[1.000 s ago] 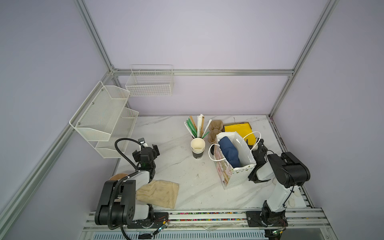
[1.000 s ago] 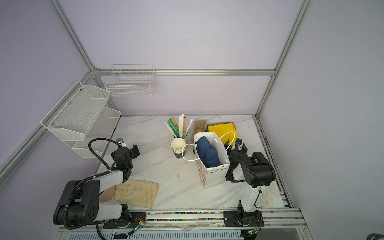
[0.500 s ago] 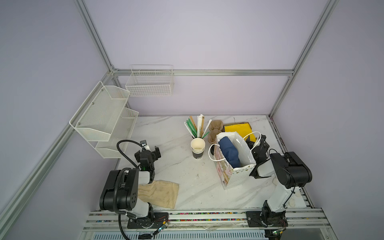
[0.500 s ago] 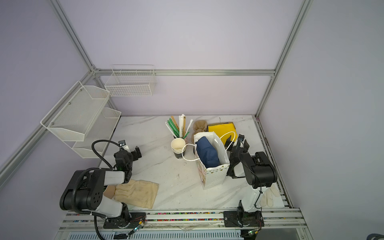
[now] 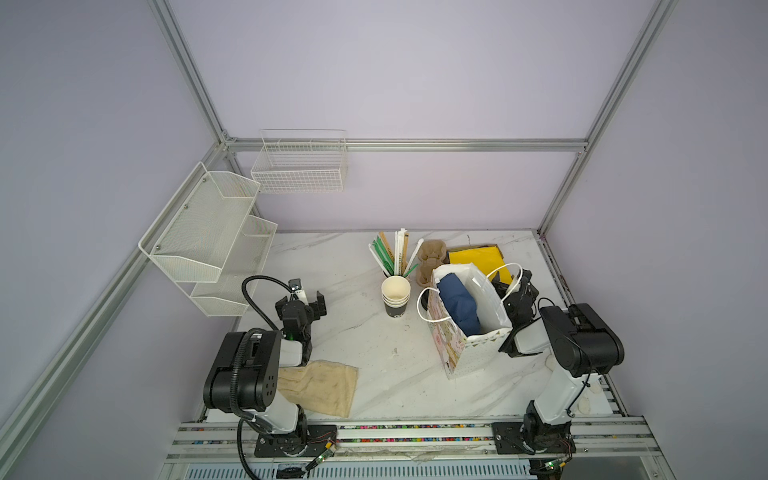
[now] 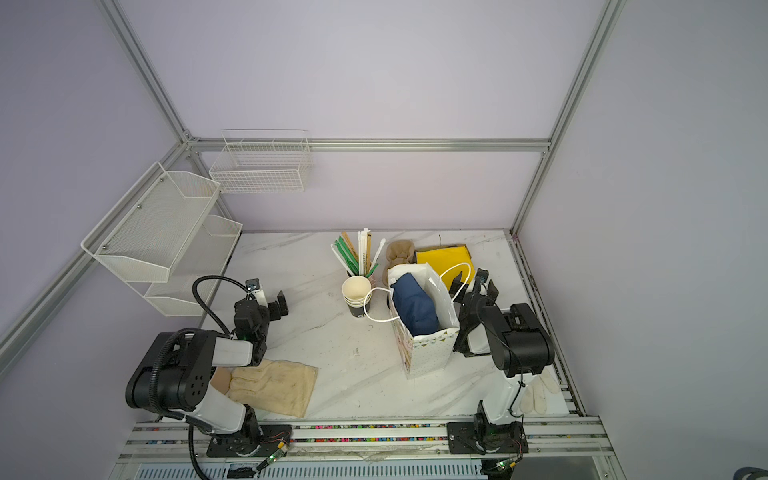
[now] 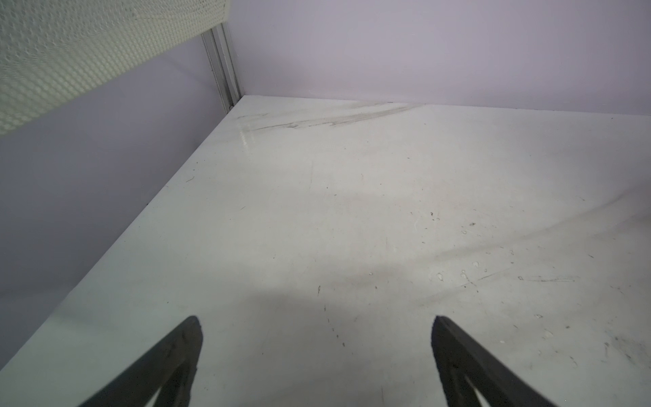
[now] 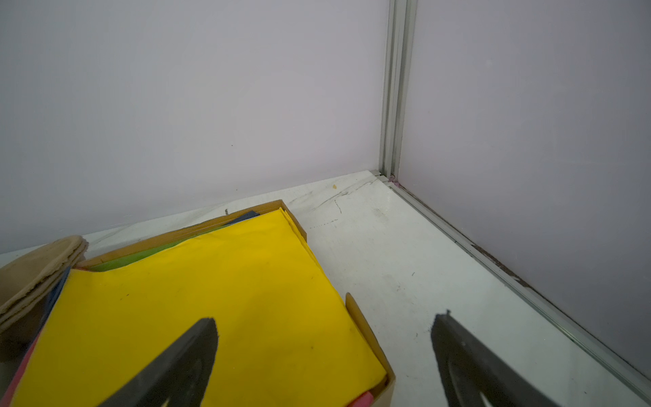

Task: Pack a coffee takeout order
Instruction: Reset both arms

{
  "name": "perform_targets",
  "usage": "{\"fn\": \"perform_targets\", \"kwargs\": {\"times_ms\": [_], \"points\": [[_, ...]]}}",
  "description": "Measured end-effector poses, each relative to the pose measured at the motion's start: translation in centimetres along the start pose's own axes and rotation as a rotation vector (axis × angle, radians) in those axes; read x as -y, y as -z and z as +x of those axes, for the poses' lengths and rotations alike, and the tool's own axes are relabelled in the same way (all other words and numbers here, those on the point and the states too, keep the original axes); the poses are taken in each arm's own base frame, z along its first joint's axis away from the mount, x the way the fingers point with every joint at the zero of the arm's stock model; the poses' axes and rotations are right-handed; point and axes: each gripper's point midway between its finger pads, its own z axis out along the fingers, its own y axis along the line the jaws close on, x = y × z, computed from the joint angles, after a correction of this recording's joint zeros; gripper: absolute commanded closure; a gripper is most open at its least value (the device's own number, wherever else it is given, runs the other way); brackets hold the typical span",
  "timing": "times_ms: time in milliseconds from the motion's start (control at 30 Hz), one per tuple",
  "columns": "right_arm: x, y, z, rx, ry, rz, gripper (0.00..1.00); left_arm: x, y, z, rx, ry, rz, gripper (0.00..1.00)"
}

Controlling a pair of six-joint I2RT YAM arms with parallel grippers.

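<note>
**Blue napkin in the bag, both grippers empty**

In both top views the blue napkin point(image 5: 457, 305) sits inside the white bag point(image 5: 478, 353). The bag stands upright on the table point(image 5: 374, 374), just beside the right gripper point(image 6: 474, 286). The napkin is dark blue and crumpled, and it fills one side of the bag. The brown cup tray point(image 5: 432, 257) is outside the bag. It is at the back of the table, between the straws point(image 5: 392, 253) and the yellow napkin point(image 5: 478, 255).

Only the right wrist view shows that the yellow napkin lies on top in a cardboard box point(image 8: 363, 324), with green, blue and pink sheets under it. It also shows that the brown tray is a stack of several. The right fingers point(image 8: 183, 363) are wide apart there and hold nothing. The left wrist view shows only bare table and a bit of the mesh shelf point(image 7: 70, 53). The left gripper point(image 5: 309, 296) is wide open too, and empty.

A stack of cups point(image 5: 395, 293), dark outside, has small white writing, too tiny to read. The bag has flowers on one side and gold triangles near its rim.
</note>
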Motion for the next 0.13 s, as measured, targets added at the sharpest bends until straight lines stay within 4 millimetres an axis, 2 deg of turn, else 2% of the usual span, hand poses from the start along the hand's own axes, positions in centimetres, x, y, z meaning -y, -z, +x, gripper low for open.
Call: {"fn": "perform_targets", "kwargs": {"times_ms": [133], "points": [[-0.01, 0.0, 0.01, 0.0, 0.001, 0.0, 0.03, 0.0, 0.0, -0.03, 0.001, 0.0, 0.0, 0.0]]}}
